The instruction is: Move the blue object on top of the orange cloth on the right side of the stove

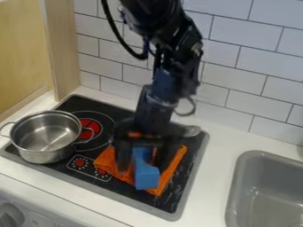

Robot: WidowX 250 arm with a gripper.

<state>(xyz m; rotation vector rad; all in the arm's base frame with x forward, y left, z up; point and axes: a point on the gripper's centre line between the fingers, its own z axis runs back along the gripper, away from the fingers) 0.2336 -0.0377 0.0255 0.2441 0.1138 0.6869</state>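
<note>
We saw the black gripper (145, 166) hanging low over the lower middle of the frame, its arm coming in from the top edge. Its jaws were open, standing apart on either side of the blue object (148, 179). We saw that object against the orange cloth (105, 162), but could not tell whether it rested on it. The cloth lay rumpled on the right part of the black stove (177, 188). At the left of the frame we had a metal pot (42, 155), upright on the stove, and at the lower right a grey sink (235, 186) set into the white table (222, 139). Behind stood a tiled wall (248, 80).
</note>
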